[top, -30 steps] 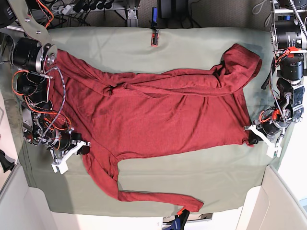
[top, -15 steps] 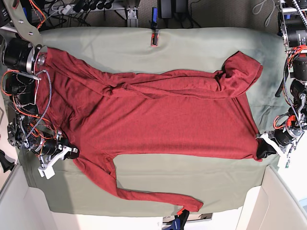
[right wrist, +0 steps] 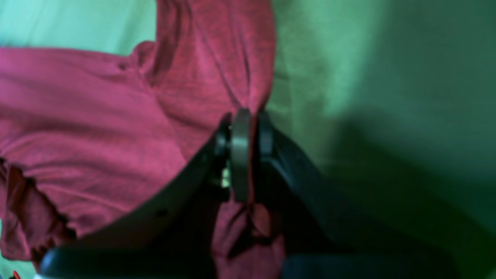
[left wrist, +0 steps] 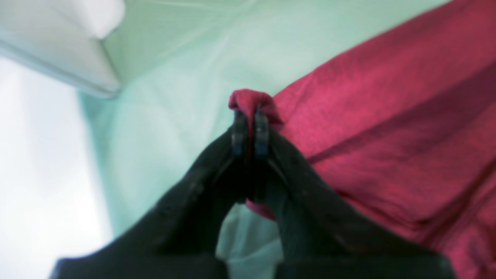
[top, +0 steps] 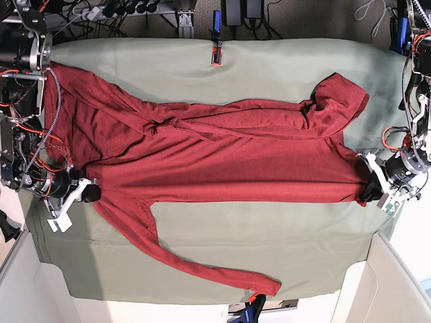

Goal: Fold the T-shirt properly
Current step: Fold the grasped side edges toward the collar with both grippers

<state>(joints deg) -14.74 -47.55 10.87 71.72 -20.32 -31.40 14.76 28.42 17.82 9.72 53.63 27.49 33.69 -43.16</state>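
So the brick-red T-shirt (top: pixel 222 158) is stretched flat across the green-covered desk (top: pixel 269 60), one long sleeve trailing toward the near edge. At the left, the right gripper (top: pixel 89 193) is clamped on its edge; at the right, the left gripper (top: pixel 367 188) pinches a corner. Only the wrist views show fabric bunched between closed jaws.

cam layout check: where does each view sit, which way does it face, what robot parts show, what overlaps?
Base: overhead, facing down on the green cloth, T-shirt; both arms at the side edges.
Left wrist: behind the left claw, facing along it; shut on a T-shirt corner.
Right wrist: behind the right claw, shut on the T-shirt.
Shared: shirt, cloth, both claws.
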